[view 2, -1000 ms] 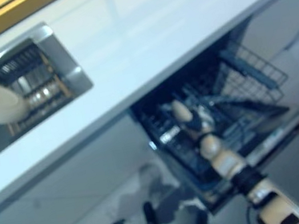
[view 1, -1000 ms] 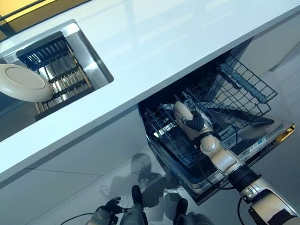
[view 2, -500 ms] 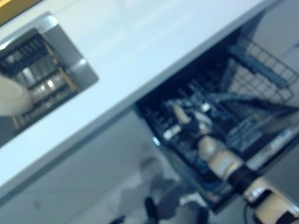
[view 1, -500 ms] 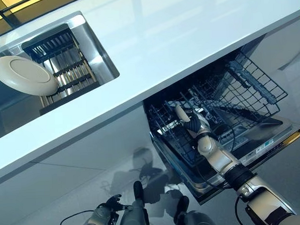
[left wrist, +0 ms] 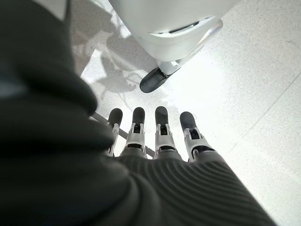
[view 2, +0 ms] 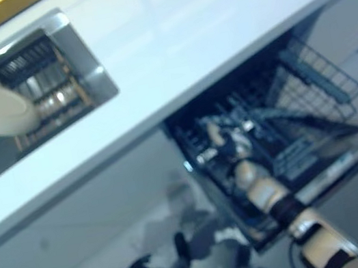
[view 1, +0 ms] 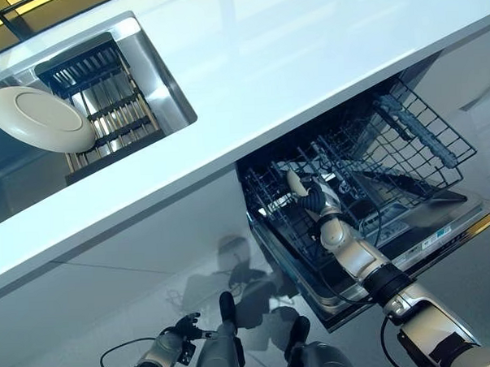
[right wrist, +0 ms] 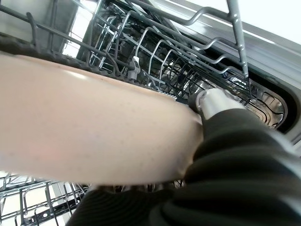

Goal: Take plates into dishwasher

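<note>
— Where was the plate?
— A cream plate stood edge-on among the tines of the dishwasher's lower rack, gripped by the right hand, thumb curled over its rim.
— Any room?
— Wire close on both sides; the rack's far end lay open.
— The rest?
— A second cream plate leaned in the sink. The left hand hung over the floor, fingers straight, holding nothing.

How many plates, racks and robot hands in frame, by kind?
Plates: 2, one cream plate propped at the sink, one plate held by the right robot hand in the dishwasher rack
Racks: 2, the dishwasher rack and the sink rack
Robot hands: 2, right, and left robot hand low over the floor
Total: 6
</note>
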Controlling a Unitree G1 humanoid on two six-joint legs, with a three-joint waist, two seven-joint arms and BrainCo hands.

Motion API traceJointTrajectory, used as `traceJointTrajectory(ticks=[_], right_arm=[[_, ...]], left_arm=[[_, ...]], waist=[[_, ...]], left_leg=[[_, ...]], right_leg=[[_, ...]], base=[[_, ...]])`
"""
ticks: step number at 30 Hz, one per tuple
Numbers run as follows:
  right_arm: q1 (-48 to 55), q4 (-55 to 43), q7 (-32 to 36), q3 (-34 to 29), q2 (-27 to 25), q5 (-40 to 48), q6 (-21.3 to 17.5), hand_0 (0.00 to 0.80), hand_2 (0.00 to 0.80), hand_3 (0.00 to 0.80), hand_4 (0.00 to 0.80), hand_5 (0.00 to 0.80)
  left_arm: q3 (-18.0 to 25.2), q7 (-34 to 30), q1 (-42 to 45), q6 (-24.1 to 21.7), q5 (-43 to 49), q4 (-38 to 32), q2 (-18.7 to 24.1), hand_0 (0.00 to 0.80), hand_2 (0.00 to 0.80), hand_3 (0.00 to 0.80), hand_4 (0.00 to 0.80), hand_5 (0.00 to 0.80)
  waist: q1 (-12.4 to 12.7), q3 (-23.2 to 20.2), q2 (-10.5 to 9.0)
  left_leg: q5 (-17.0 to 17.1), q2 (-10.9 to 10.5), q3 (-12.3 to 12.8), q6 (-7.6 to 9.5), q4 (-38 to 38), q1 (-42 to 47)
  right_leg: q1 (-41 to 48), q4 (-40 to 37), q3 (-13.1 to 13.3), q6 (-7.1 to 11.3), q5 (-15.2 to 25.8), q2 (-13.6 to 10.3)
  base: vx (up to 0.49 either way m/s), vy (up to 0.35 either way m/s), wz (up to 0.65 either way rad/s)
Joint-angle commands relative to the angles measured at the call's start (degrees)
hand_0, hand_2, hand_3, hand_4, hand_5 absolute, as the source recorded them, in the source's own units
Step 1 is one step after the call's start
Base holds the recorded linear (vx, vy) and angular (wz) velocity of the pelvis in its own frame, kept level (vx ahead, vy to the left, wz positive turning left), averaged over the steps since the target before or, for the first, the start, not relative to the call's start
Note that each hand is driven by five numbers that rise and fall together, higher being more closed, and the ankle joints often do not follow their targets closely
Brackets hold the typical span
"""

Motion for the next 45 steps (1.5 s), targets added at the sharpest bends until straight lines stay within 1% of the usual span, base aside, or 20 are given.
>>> traceJointTrajectory(ticks=[1, 23, 26, 27, 28, 29, 30, 45], right_arm=[[-1.4, 3.1, 4.2, 4.7, 4.6, 1.5, -0.1, 0.8, 0.8, 0.8, 0.8, 0.8], [-2.4, 4.3, 2.5, 4.6, 5.1, 1.9, 0.6, 0.8, 0.8, 0.8, 0.8, 0.8], [-2.3, 4.2, 2.3, 4.4, 5.3, 1.7, 0.8, 0.48, 0.48, 0.48, 0.48, 0.48], [-2.2, 4.2, 2.1, 4.4, 5.4, 1.6, 0.6, 0.358, 0.358, 0.358, 0.358, 0.358], [-2.1, 4.3, 2.0, 4.3, 5.4, 1.6, 0.5, 0.188, 0.188, 0.188, 0.188, 0.188], [-2.0, 4.3, 1.8, 4.3, 5.4, 1.7, 0.5, 0.05, 0.05, 0.05, 0.05, 0.05], [-2.0, 4.3, 1.6, 4.2, 5.4, 1.8, 0.4, 0.0, 0.0, 0.0, 0.0, 0.0], [-1.4, 3.4, -0.7, 3.4, 5.6, 2.5, -0.4, 0.0, 0.0, 0.0, 0.0, 0.0]], left_arm=[[-1.7, 0.6, -3.1, 0.0, -1.9, -0.2, 1.1, 0.0, 0.0, 0.0, 0.0, 0.0], [-2.0, 0.9, -3.5, 0.0, -2.4, -0.3, 1.1, 0.0, 0.0, 0.0, 0.0, 0.0], [-1.9, 1.0, -3.6, 0.1, -2.5, -0.2, 1.0, 0.0, 0.0, 0.0, 0.0, 0.0], [-1.9, 1.0, -3.6, 0.1, -2.5, -0.2, 1.0, 0.0, 0.0, 0.0, 0.0, 0.0], [-1.9, 1.1, -3.6, 0.1, -2.5, -0.2, 0.9, 0.0, 0.0, 0.0, 0.0, 0.0], [-1.9, 1.1, -3.5, 0.0, -2.5, -0.2, 0.9, 0.0, 0.0, 0.0, 0.0, 0.0], [-1.9, 1.1, -3.5, 0.0, -2.5, -0.2, 0.9, 0.0, 0.0, 0.0, 0.0, 0.0], [-1.8, 1.4, -2.9, 0.6, -2.6, -0.2, 0.6, 0.0, 0.0, 0.0, 0.0, 0.0]], waist=[[1.0, 3.6, -2.97], [1.5, 4.1, -3.06], [1.5, 4.0, -3.17], [1.4, 4.0, -3.17], [1.4, 4.0, -3.19], [1.4, 4.0, -3.21], [1.4, 3.9, -3.23], [1.1, 3.7, -3.4]], left_leg=[[-8.3, -7.6, 0.0, 3.93, -0.3, -2.4], [-8.2, -7.4, 0.1, 3.84, -0.3, -2.5], [-8.2, -7.4, 0.1, 3.9, -0.3, -2.4], [-8.2, -7.4, 0.1, 3.91, -0.3, -2.3], [-8.2, -7.3, 0.1, 3.91, -0.3, -2.2], [-8.2, -7.3, 0.2, 3.91, -0.3, -2.1], [-8.2, -7.2, 0.2, 3.92, -0.3, -2.1], [-8.2, -6.9, 0.4, 3.87, -0.3, -1.4]], right_leg=[[-1.3, -0.8, 1.9, -1.09, -2.9, 0.0], [-2.3, -0.4, 1.3, -1.06, -2.7, -0.1], [-2.2, -0.2, 1.4, -1.08, -2.8, -0.1], [-2.2, -0.2, 1.4, -1.1, -2.8, -0.1], [-2.2, -0.1, 1.4, -1.1, -2.8, -0.1], [-2.2, 0.1, 1.4, -1.12, -2.9, -0.1], [-2.2, 0.1, 1.4, -1.14, -2.9, -0.1], [-2.1, 0.7, 1.9, -1.49, -3.3, 0.1]], base=[[0.0, 0.0, 0.0], [0.0, 0.0, 0.0], [0.0, 0.0, 0.0], [0.0, 0.0, 0.0], [0.0, 0.0, 0.0], [0.0, 0.0, 0.0], [0.0, 0.0, 0.0], [0.0, 0.0, 0.0]])
